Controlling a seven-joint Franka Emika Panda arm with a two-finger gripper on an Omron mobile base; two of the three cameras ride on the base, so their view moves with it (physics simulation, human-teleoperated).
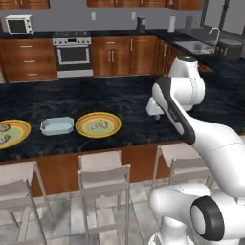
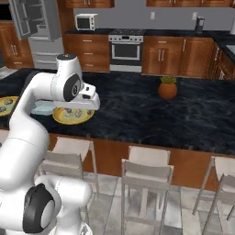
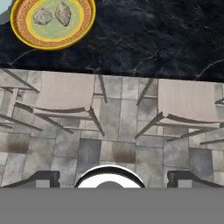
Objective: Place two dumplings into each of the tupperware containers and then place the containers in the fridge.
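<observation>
While nothing is packed, we list: dumplings (image 3: pixel 53 14) two on near plate (image 1: pixel 98 125), others on far plate (image 1: pixel 12 132) | tupperware container (image 1: pixel 57 126) empty between plates on tabletop (image 1: pixel 124 103) | pincer (image 3: pixel 113 177) spread wide, empty | fridge (image 2: pixel 36 27) open, all steps remain.

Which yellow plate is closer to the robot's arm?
The yellow plate on the right of the pale-blue container, holding two dumplings. The other plate sits farther left on the counter, beyond the container.

Two dumplings (image 3: pixel 52 15) on plate (image 1: pixel 113 129), container (image 1: pixel 57 126) left
</observation>
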